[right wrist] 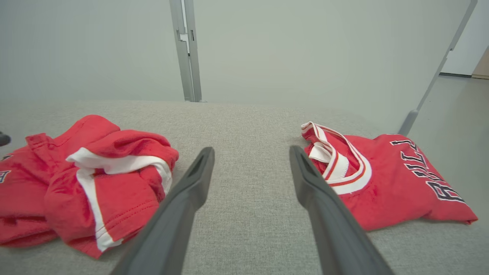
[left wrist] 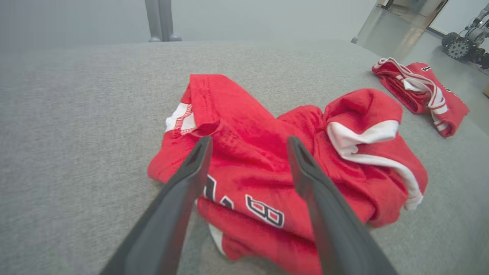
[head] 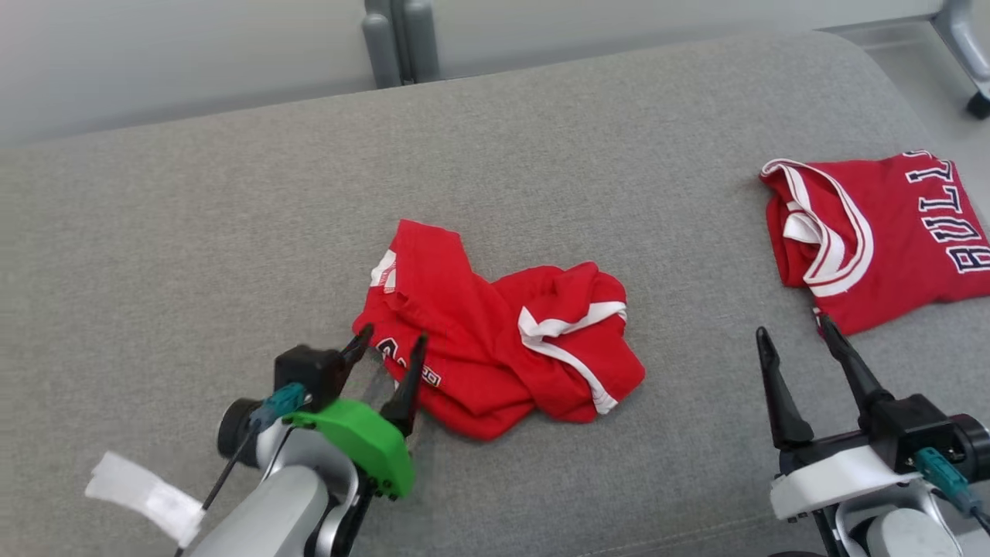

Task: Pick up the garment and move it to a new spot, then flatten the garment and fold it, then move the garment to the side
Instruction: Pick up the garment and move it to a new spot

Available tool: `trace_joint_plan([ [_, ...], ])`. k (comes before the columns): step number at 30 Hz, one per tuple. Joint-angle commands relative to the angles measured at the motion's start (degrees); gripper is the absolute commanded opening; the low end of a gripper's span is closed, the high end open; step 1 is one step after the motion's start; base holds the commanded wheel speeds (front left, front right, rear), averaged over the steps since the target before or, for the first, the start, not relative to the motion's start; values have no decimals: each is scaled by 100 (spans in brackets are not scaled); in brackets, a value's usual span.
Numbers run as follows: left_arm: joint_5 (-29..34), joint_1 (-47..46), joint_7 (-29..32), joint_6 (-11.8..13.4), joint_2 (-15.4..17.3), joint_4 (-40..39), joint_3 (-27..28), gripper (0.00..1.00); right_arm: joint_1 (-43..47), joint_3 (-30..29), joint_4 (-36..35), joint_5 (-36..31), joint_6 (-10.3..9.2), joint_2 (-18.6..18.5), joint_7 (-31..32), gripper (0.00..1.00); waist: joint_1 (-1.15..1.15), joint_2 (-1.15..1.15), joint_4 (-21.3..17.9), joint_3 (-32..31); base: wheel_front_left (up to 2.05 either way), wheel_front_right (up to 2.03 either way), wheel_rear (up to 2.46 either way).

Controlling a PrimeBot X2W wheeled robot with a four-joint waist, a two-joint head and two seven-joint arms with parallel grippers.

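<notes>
Nothing here works as a holder except the grey cushioned surface (head: 232, 232), which bears both pieces of clothing directly on its weave. The crumpled garment (head: 495, 340), red with white trim, lies bunched at the centre of the head view. A folded red jersey (head: 874, 232) rests well apart from it, toward 2 o'clock. Our left gripper (head: 394, 335) sits at 8 o'clock from the heap. Its fingers are spread wide, with their tips at the cloth's near-left edge. In the left wrist view the two fingers straddle a printed fold of the garment, with nothing pinched between them. We cannot tell whether the tips actually touch the fabric. Our right gripper (head: 795, 326) hangs at 4 o'clock in the head view, also splayed and holding nothing, just below the folded jersey's lower corner. The heap's lettering is mostly tucked under, so we read only broken dark-edged characters. The folded jersey runs off the frame's 3 o'clock edge, showing "BULL" before it is cut. A white tag (head: 143, 491) on the left arm is blurred, and a dark wheel (head: 978, 104) at 2 o'clock is only partly in frame. A pair of grey posts (head: 394, 42) stands at 12 o'clock with their tops cropped. We count two red garments, two grippers with four dark fingers in all, and two posts.
</notes>
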Motion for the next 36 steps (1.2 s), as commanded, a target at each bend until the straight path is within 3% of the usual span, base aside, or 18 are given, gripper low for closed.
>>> trace_joint_plan([
  [1, 39, 210, -85, 92, 93, -118, 45, 100, 113, -69, -57, -46, -3, -60, 2, 100, 0, 0, 449, -430, 0, 0, 0],
  [4, 103, 686, -310, 403, 474, -544, 280, 100, 285, -257, -134, -20, -3, -151, 2, 100, 0, 0, 658, -608, 0, 0, 0],
  [8, 212, 1389, -437, 631, 837, -994, 604, 100, 490, -453, -113, -36, -3, -232, 2, 100, 0, 0, 894, -802, 0, 0, 0],
  [14, 456, 2467, -461, 571, 831, -1546, 1529, 100, 694, -532, 76, -76, -3, -235, 2, 100, 0, 0, 1139, -959, 0, 0, 0],
  [17, 751, 2907, -462, 361, 635, -1705, 2154, 100, 749, -504, 134, -93, -3, -195, 2, 100, 0, 0, 1178, -983, 0, 0, 0],
  [28, 1843, 3719, -460, -878, -243, -1410, 3765, 100, 927, -509, 383, -65, -3, -44, 2, 100, 0, 0, 1181, -1084, 0, 0, 0],
  [36, 2340, 3596, -460, -1244, -671, -1261, 4286, 100, 918, -526, 480, -84, -3, 50, 2, 100, 0, 0, 1115, -1054, 0, 0, 0],
])
